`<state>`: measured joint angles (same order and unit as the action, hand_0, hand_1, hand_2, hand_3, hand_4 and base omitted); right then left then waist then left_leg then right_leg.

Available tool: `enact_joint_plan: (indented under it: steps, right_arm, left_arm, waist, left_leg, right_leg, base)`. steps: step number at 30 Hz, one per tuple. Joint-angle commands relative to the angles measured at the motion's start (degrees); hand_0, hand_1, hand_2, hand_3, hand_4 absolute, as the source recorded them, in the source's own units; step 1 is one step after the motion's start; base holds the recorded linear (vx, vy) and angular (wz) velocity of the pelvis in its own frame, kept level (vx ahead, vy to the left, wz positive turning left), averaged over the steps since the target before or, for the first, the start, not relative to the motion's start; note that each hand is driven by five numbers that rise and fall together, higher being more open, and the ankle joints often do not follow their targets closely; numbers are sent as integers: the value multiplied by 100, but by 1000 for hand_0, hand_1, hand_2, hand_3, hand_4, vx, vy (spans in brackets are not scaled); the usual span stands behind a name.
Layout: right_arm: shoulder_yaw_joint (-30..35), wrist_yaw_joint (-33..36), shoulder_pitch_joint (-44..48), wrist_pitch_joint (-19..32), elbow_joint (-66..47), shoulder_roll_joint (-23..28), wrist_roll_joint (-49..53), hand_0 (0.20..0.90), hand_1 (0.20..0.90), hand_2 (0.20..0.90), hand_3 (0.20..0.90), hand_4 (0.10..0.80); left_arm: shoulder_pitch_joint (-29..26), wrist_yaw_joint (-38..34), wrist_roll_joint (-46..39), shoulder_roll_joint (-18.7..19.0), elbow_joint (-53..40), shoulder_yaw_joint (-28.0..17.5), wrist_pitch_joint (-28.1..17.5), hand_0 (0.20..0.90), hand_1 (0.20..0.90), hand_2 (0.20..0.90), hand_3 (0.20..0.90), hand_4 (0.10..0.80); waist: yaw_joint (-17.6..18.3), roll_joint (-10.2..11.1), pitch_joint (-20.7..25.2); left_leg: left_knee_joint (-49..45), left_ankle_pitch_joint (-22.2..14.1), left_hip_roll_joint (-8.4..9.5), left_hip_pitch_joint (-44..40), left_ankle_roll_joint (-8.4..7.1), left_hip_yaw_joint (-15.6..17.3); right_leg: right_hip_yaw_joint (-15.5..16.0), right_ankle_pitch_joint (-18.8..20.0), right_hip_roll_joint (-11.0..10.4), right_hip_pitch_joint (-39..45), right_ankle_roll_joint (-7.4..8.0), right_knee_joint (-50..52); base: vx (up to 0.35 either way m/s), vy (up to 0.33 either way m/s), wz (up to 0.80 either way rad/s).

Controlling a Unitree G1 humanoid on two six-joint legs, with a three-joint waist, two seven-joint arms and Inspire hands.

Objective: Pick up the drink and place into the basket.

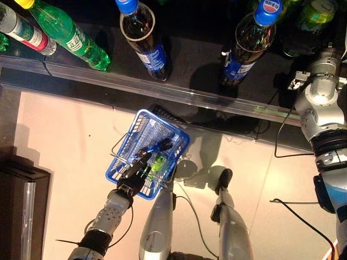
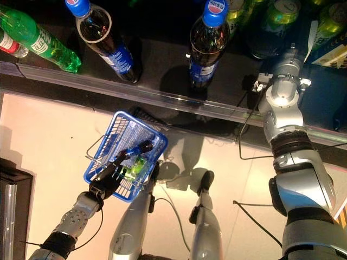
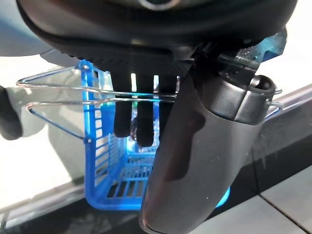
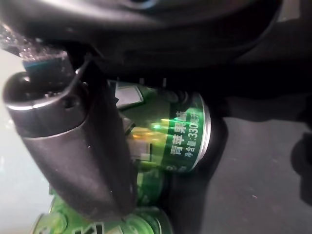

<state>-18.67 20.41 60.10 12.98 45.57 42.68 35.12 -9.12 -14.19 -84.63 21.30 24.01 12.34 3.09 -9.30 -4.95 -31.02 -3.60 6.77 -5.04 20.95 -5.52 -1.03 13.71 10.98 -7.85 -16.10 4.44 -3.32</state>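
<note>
Dark shelving carries upright bottles and cans. On it, a green can is gripped by the right hand, thumb across its side, with more green cans just beside it. Below the shelf, a blue basket hangs over the pale floor, its wire handles hooked by the curled fingers of the left hand. Drinks already lie in the basket.
</note>
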Motion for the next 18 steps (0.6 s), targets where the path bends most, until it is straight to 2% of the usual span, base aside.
enact_joint_plan:
  steps: [1, 8, 18]
  right_arm:
    - [75, -118, 303, 776, -980, 399, -194, 300, 300, 300, 200, 100]
    - [407, -144, -192, 804, -1505, 351, -287, 300, 300, 300, 200, 100]
    - [856, -239, -958, 869, -2054, 248, -297, 300, 300, 300, 200, 100]
  left_arm:
    - [150, 592, 132, 733, -1150, -654, -489, 300, 300, 300, 200, 100]
    - [202, 630, 249, 615, -1131, -783, -418, 300, 300, 300, 200, 100]
    - [321, 583, 477, 409, -1099, -916, -300, 300, 300, 300, 200, 100]
  waist:
    - [-26, 11, 123]
    - [58, 97, 153]
    - [136, 245, 548]
  left_leg:
    - [38, -265, 310, -192, 235, 137]
    - [136, -301, 301, -539, 238, 201]
    - [228, -368, 279, -825, 245, 243]
  right_leg:
    - [59, -772, -250, 227, 265, 713]
    - [0, -760, -215, 533, 275, 610]
    - [-72, -760, -172, 802, 281, 490]
  base:
    - [-49, 13, 0]
    - [-40, 12, -1]
    - [0, 0, 0]
